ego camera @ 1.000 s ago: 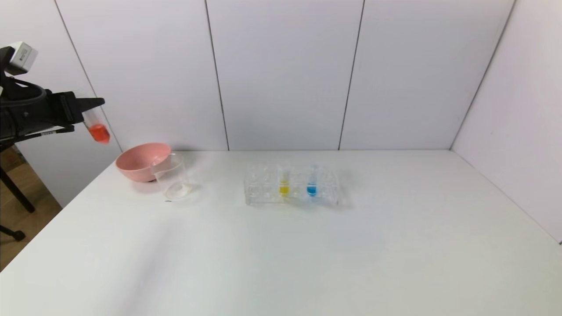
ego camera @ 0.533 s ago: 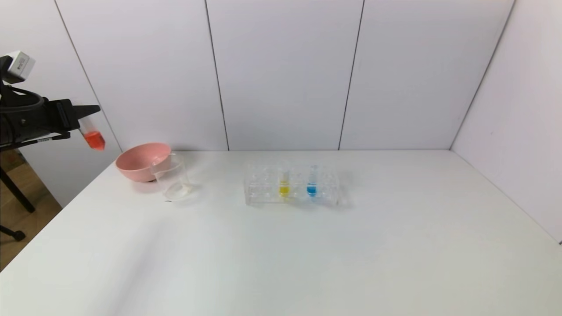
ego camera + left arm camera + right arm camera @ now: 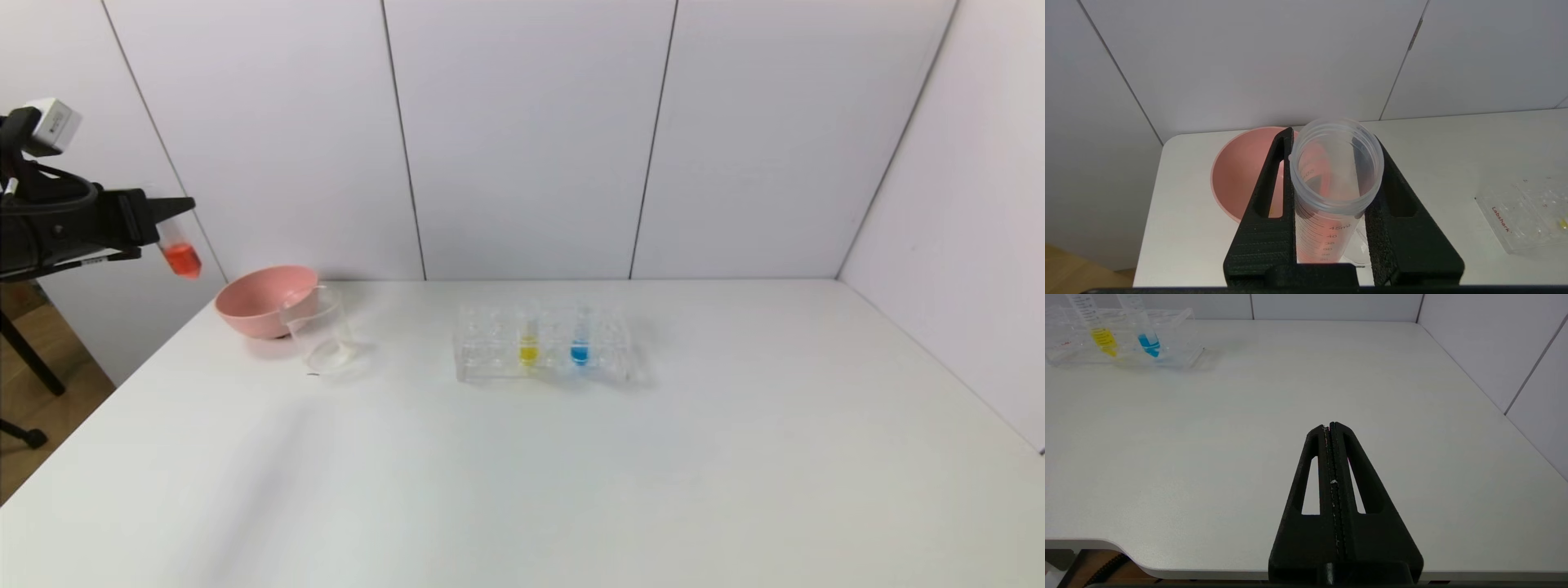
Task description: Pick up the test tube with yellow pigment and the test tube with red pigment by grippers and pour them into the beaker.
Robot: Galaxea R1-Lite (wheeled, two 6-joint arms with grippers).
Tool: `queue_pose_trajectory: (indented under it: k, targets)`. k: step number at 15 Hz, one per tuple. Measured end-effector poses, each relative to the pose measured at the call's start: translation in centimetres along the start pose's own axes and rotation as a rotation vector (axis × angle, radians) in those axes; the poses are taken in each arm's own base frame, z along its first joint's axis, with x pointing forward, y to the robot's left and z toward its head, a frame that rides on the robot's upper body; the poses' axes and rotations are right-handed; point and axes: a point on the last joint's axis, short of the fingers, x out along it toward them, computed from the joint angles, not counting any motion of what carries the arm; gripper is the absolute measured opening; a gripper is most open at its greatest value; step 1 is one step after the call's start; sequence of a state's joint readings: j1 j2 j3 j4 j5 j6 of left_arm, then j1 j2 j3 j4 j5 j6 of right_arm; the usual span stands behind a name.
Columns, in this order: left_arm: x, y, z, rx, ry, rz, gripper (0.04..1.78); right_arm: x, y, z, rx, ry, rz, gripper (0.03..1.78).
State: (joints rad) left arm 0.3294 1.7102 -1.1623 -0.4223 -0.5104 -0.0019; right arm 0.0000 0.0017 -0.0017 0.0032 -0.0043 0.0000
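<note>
- Against the picture half a second back, we see the left tool (image 3: 167, 214) shifted slightly to the right, the red liquid a touch lower; a second ago it hung at much the same height.
- That tool is clamped on the test tube with red pigment (image 3: 179, 249), held in the air off the far-left corner of the surface (image 3: 522, 490), above and outside the pink bowl (image 3: 260, 302). The tube hangs nearly upright with its bottom tilted a little toward the surface.
- In the left wrist view we look down into the tube's open mouth (image 3: 1336, 163); both fingers (image 3: 1267, 212) press its sides, and the red liquid itself is hidden.
- The beaker (image 3: 320, 328) stands just beside the bowl near the far-left corner; its clear walls are hard to trace, and we cannot tell whether they touch.
- The test tube with yellow pigment (image 3: 528, 341) sits upright in the clear rack (image 3: 543, 347) at the middle of the far edge, next to the blue tube (image 3: 580, 343).
- The right tool (image 3: 1331, 426) shows only in its wrist view, jaws pressed together with nothing between them, over the near-right corner.
</note>
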Motion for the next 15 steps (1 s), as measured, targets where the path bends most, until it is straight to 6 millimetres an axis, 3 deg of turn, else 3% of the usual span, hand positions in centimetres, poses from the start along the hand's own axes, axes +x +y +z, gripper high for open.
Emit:
queue_pose_trajectory:
  k: [6, 15]
  targets:
    - [2.7, -2.0, -1.7, 0.019, 0.053, -0.026, 0.49, 0.0, 0.0, 0.0, 0.0, 0.0, 0.0, 0.11]
    - [4.8, -2.2, -3.4, 0.056, 0.083, -0.037, 0.49, 0.0, 0.0, 0.0, 0.0, 0.0, 0.0, 0.11]
